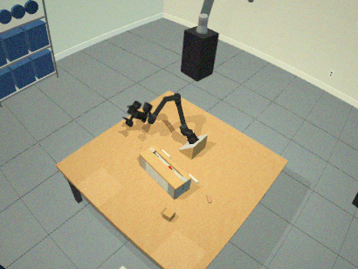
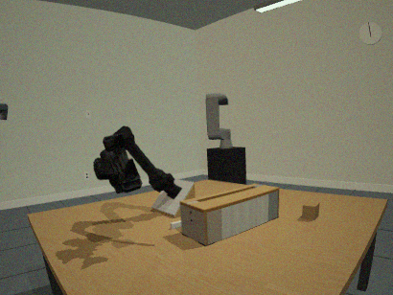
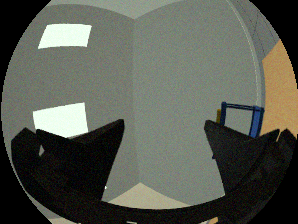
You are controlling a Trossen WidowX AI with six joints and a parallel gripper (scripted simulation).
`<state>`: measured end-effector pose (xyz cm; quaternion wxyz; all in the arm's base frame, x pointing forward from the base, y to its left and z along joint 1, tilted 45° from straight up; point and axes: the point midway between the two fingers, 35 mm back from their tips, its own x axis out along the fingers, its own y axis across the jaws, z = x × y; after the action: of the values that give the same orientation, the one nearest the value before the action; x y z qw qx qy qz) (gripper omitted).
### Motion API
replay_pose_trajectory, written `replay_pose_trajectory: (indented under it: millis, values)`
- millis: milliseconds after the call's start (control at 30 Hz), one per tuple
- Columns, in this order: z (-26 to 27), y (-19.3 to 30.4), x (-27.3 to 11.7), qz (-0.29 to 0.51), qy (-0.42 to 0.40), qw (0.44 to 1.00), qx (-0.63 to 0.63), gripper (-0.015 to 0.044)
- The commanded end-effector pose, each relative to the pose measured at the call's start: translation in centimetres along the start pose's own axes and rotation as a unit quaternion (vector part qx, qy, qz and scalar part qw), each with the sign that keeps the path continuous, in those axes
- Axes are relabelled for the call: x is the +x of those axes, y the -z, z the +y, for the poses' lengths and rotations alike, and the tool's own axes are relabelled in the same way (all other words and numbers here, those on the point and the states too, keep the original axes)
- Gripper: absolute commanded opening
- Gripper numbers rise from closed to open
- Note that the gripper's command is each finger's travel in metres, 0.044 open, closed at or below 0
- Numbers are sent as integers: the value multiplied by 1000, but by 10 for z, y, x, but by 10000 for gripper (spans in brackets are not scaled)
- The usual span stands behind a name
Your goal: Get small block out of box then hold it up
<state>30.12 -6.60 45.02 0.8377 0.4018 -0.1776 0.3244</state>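
Observation:
The long box (image 1: 159, 169) (image 2: 244, 216) stands on the table, with wooden top strips, pale sides and a lengthwise slot in its top. A small red thing (image 1: 169, 167) shows in the slot near mid-length; it looks like the block, but its rest on the shelf cannot be made out. The shelf and its ends are hidden, and the front looks cloudy in the exterior view. My gripper (image 1: 127, 114) (image 3: 166, 124) is open and empty, raised above the table's far left part in the top view, well away from the box. The wrist view shows mostly walls and lights, with a blue frame and some of the table at the right.
A brown cube-like block (image 1: 168, 213) (image 2: 311, 211) stands on the table off the box's front side. A pale slanted wedge (image 1: 195, 148) (image 2: 173, 204) is by the arm. White strips (image 1: 166, 153) (image 1: 193, 178) lie behind the box. A small pinkish piece (image 1: 209, 199) lies beyond one end.

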Motion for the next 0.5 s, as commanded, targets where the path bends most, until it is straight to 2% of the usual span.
replay_pose_trajectory:
  millis: [0, 300, 467]
  values:
    - [-1, 0, 1, 0, 1, 1000, 3, 400]
    - [-61, 39, 31, -3, 97, 972, 215, 400]
    - [-114, 91, 44, -16, 214, 907, 363, 400]
